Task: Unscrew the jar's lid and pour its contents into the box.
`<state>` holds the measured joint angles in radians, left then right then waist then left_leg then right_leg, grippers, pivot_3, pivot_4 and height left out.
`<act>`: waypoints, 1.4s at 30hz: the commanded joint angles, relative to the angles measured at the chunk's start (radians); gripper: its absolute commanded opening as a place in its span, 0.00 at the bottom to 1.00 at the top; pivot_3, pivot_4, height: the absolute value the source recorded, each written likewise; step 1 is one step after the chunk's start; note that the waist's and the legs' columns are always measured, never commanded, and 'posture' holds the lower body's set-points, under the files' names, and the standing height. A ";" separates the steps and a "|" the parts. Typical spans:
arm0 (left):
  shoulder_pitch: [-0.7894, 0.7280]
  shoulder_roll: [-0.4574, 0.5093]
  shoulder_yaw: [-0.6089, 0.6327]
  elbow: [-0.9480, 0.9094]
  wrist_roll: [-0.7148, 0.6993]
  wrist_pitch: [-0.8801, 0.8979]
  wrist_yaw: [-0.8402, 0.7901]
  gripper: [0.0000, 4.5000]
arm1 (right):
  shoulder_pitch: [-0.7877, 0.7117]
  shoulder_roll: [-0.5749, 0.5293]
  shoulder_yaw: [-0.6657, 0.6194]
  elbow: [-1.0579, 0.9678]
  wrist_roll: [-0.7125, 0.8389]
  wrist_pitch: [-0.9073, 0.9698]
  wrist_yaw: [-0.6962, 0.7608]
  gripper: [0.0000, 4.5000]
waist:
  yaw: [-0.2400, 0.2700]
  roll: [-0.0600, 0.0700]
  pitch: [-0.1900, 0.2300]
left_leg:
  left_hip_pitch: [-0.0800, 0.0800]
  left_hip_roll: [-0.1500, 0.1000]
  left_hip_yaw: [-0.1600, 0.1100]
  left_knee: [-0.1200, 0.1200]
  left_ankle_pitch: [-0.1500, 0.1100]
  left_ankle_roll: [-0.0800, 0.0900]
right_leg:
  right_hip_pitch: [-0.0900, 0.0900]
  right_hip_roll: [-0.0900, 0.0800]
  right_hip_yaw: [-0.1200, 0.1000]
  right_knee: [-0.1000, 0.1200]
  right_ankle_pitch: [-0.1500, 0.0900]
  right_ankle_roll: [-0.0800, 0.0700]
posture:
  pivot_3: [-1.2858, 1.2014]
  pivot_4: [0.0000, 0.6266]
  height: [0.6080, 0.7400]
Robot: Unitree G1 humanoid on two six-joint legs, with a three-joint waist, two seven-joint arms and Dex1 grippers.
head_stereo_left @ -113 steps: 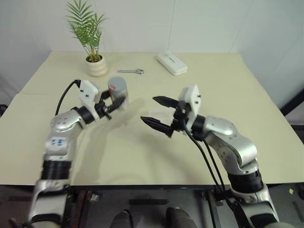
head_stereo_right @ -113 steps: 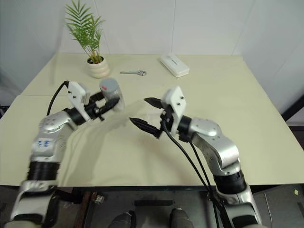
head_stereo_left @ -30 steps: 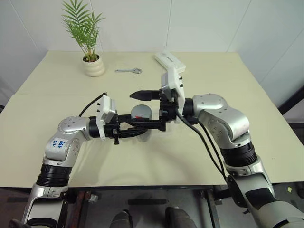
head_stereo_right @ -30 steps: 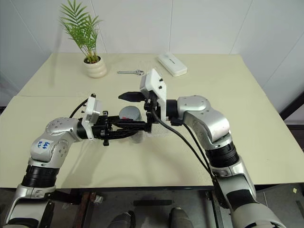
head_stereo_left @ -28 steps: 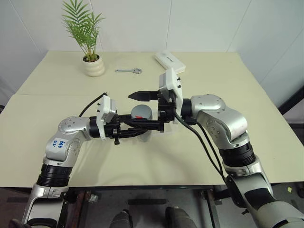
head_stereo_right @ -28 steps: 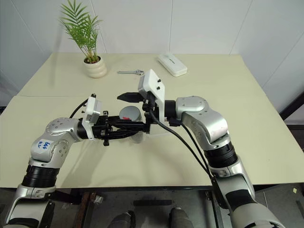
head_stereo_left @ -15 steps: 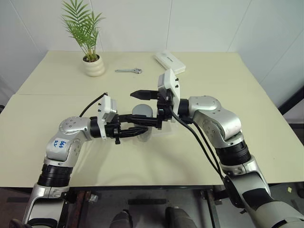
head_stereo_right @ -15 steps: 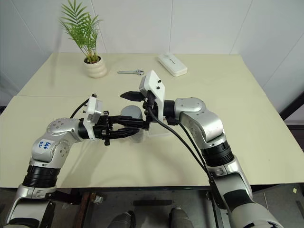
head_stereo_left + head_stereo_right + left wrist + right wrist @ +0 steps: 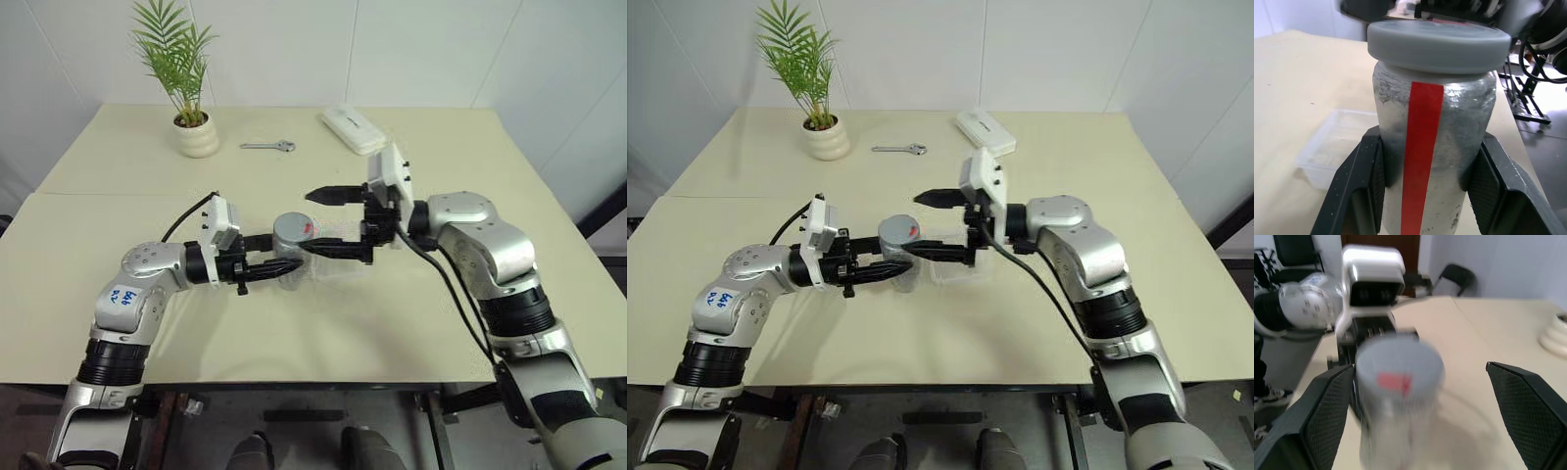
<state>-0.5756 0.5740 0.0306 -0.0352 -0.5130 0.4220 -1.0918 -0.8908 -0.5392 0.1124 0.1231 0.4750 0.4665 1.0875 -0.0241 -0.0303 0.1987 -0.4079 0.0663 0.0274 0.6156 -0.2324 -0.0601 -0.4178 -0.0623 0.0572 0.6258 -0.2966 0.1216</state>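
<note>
Bright even light, soft shadows under the arms on the surface [image 9: 323, 323], jar [image 9: 1396, 396] blurred in the right wrist view.

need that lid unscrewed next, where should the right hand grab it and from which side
Probably by its rim. The lid is a flat grey disc overhanging the jar, which the left hand holds lower down its body. The open right hand could come in level from its own side, one finger either side.

One jar [image 9: 291, 231] (one lid [image 9: 1437, 41]), one box [image 9: 1334, 147], one plant [image 9: 186, 83], one wrench [image 9: 268, 146], one case [image 9: 354, 129].
</note>
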 commanded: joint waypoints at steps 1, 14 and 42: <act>0.001 0.004 0.014 -0.047 -0.028 -0.020 -0.021 0.41 | -0.001 -0.034 -0.056 0.025 -0.003 -0.011 0.015 0.99 | -0.002 0.000 0.000 | 0.000 0.000 0.000 0.000 0.000 0.000 | 0.000 0.000 0.000 0.000 0.000 0.000 | 0.52 0.24 1.00; 0.003 -0.004 0.011 -0.045 -0.019 -0.026 -0.022 0.41 | -0.041 0.039 -0.093 -0.168 0.215 0.242 0.042 0.99 | -0.022 0.000 0.000 | 0.001 0.001 0.001 -0.001 0.000 0.000 | 0.000 0.001 0.002 0.002 0.000 0.000 | 0.52 0.24 1.00; 0.009 -0.017 0.004 -0.038 -0.013 -0.038 -0.012 0.41 | -0.089 0.135 0.046 -0.072 -0.016 0.079 -0.028 0.99 | -0.007 0.000 0.000 | 0.001 0.001 0.001 0.000 0.000 0.000 | -0.001 0.001 0.002 0.002 0.000 0.000 | 0.52 0.24 1.00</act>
<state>-0.5624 0.5583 0.0273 -0.0418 -0.5088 0.4098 -1.0857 -0.9741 -0.3816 0.2179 0.0526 0.4626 0.5640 1.0692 -0.0313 -0.0299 0.1989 -0.4070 0.0674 0.0286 0.6154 -0.2325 -0.0602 -0.4186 -0.0611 0.0590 0.6273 -0.2967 0.1217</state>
